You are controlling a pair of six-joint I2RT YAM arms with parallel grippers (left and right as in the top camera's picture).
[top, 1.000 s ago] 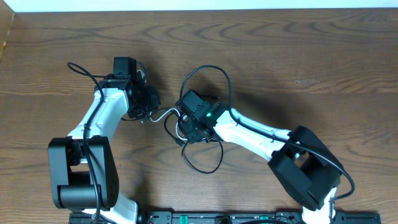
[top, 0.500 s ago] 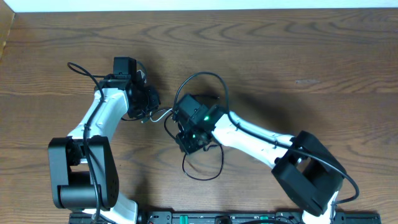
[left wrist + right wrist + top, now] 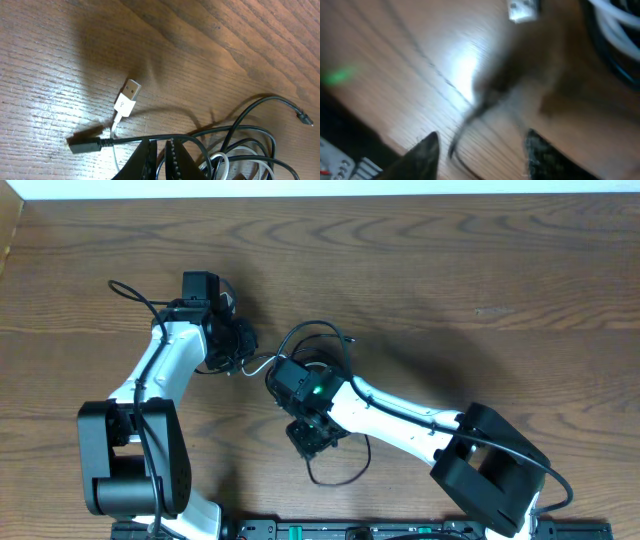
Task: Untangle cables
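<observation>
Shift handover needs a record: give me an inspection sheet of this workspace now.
Surface: wooden table, bare grain showing.
Job's things: black cables and a white cable tangled between the arms, with plug ends lying free.
Clutter: nothing seen.
Grippers: left claw shut on a black cable; right claw open, gripping nothing, view blurred.
Cables: arm wiring loops off the left arm.
Surroundings: pale strip beyond the table's far edge.
</observation>
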